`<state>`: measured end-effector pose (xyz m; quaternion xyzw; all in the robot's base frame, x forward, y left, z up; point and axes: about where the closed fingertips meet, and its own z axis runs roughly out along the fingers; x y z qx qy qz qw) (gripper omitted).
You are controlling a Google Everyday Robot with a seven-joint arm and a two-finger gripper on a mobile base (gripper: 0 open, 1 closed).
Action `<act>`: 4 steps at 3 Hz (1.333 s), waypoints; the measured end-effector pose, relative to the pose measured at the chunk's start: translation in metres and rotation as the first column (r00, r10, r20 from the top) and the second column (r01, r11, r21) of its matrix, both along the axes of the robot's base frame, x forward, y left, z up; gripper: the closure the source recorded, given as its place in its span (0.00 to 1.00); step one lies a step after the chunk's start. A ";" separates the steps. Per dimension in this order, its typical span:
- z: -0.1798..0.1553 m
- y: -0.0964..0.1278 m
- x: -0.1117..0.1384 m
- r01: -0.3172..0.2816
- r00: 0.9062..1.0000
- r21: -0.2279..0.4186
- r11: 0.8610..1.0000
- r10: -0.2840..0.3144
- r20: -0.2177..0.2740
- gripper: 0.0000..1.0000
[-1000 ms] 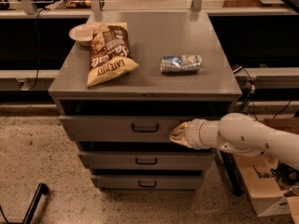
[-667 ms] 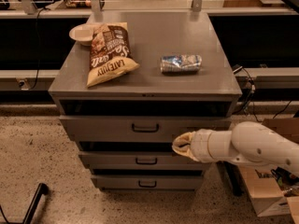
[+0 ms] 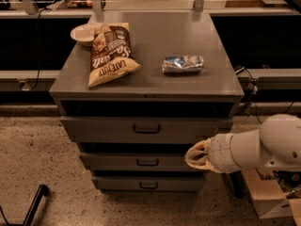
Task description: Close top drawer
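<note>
The top drawer (image 3: pixel 103 128) is a wide grey metal front with a small dark pull handle (image 3: pixel 146 128) at its centre. It sits under the cabinet top (image 3: pixel 155 81), with a dark gap above it. My gripper (image 3: pixel 194 155), cream-coloured on a white arm, reaches in from the right. It is out in front of the drawers' right end, and I see no contact with the top drawer.
On the cabinet top lie a chip bag (image 3: pixel 110 53), a white bowl (image 3: pixel 82 33) and a blue-silver can (image 3: pixel 182 64). The bottom drawer (image 3: pixel 122 184) is beneath. A cardboard box (image 3: pixel 268 197) stands at lower right, cables (image 3: pixel 249 86) hang at right, and a black bar (image 3: pixel 33 206) is at lower left.
My gripper has risen a little and drawn back from the top drawer's front right. The view has not shifted.
</note>
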<state>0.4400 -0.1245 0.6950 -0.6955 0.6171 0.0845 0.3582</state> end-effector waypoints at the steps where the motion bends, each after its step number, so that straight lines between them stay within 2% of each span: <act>1: 0.026 -0.031 0.008 -0.061 0.998 -0.046 0.997 0.060 -0.033 1.00; 2: 0.079 -0.069 0.032 -0.107 0.993 -0.087 0.990 0.102 -0.065 1.00; 3: 0.122 -0.082 0.023 -0.106 0.993 -0.091 0.990 0.101 -0.055 1.00; 4: 0.123 -0.080 0.022 -0.113 0.993 -0.092 0.989 0.108 -0.058 0.82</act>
